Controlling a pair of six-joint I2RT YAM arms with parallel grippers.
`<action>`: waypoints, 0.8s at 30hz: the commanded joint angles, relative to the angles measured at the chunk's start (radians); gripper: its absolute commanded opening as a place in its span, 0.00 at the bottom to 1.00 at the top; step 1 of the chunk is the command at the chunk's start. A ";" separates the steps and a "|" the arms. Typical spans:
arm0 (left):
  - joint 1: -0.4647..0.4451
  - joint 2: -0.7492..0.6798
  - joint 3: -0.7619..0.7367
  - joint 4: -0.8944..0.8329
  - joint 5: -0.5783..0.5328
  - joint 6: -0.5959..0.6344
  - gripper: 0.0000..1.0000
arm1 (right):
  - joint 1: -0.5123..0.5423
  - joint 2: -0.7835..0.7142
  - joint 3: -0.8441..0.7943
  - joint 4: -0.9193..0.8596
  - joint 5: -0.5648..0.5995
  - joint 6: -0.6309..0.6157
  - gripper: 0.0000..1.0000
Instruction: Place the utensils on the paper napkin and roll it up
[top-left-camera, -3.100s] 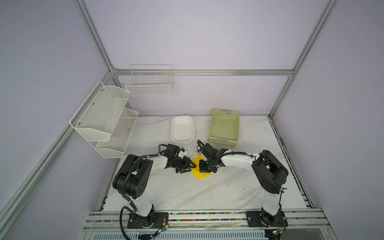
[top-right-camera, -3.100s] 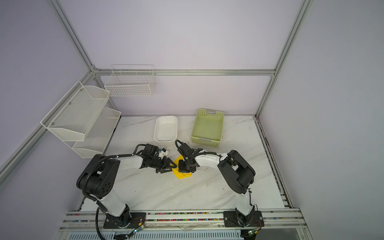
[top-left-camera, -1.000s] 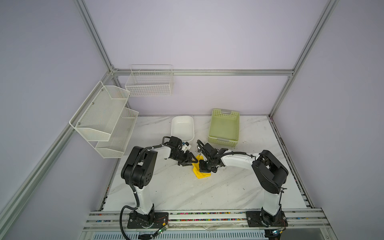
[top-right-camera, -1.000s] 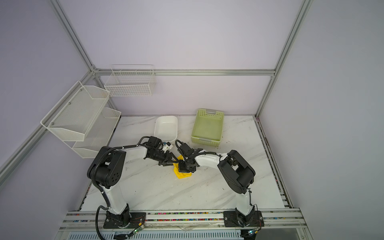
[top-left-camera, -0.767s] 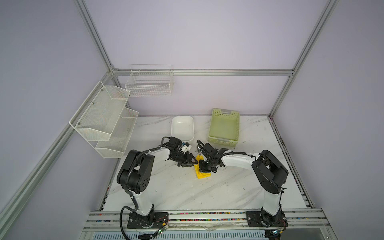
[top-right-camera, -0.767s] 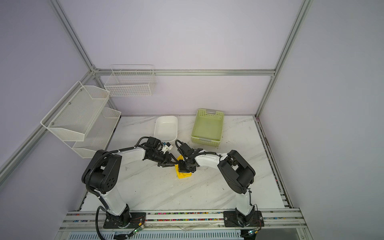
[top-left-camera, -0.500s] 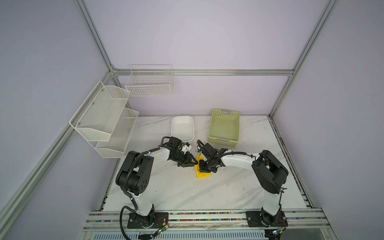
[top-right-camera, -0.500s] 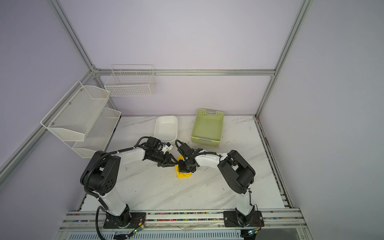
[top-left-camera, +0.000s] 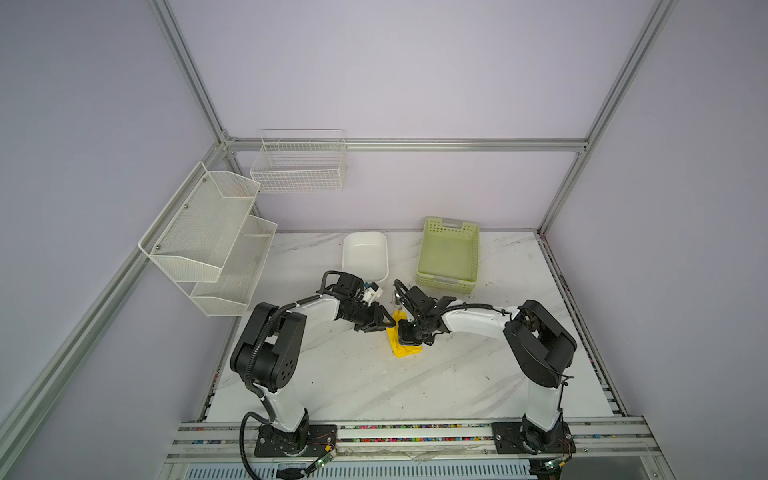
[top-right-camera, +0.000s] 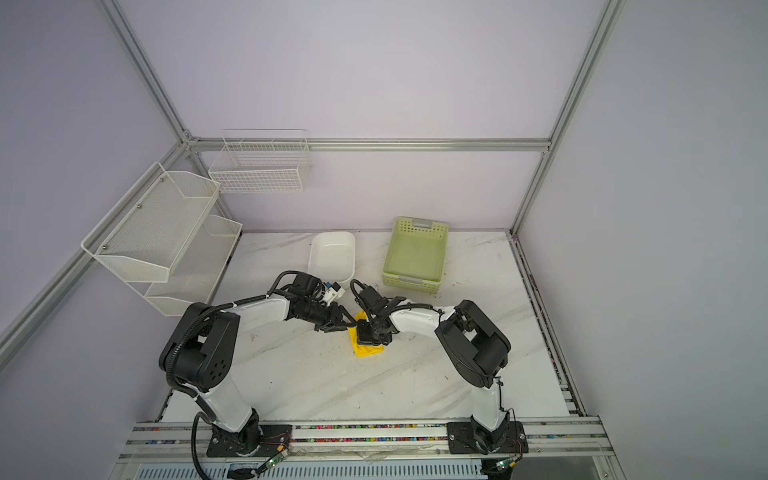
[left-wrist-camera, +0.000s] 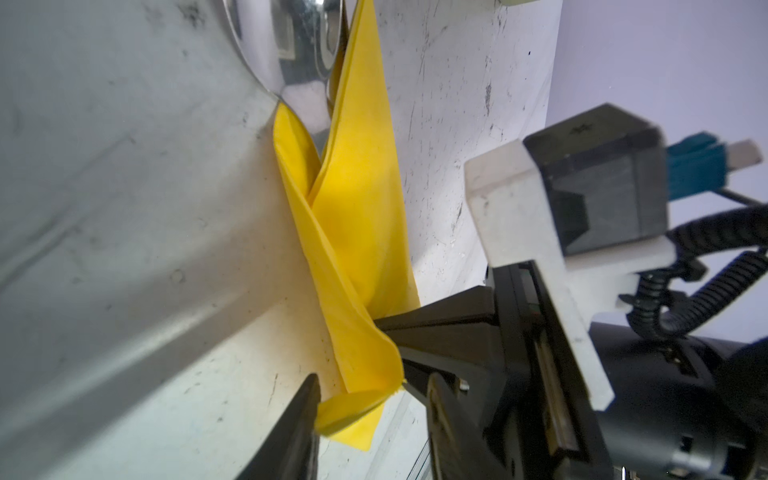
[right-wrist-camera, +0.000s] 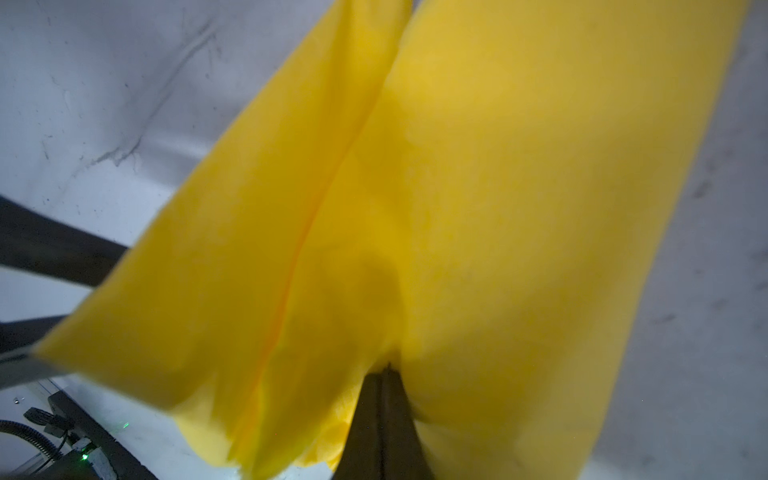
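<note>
The paper napkin (left-wrist-camera: 357, 216) wraps the utensils (left-wrist-camera: 291, 45), hiding their handles.

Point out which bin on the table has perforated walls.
The pale green basket, right of the white tub: its walls are full of holes, the tub's are solid.

Free tabletop (top-left-camera: 374, 386); basket (top-left-camera: 446, 281), tub (top-left-camera: 365, 257) behind napkin (top-left-camera: 405, 351)

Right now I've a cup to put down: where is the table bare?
Bare: the wide front of the table, between napkin and rail; the back corner right of the basket; the strip between shelf and tub. Crowded: the middle, where left hand and right hand meet at the napkin.
</note>
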 joint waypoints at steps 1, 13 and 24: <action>-0.002 -0.026 0.021 0.071 0.006 -0.020 0.41 | 0.003 0.033 -0.028 -0.089 0.031 -0.003 0.00; -0.001 0.090 0.050 0.123 0.064 -0.028 0.41 | 0.004 0.035 -0.026 -0.090 0.031 -0.004 0.00; 0.002 0.141 0.117 0.107 0.026 0.001 0.41 | 0.004 0.042 -0.025 -0.087 0.029 -0.002 0.00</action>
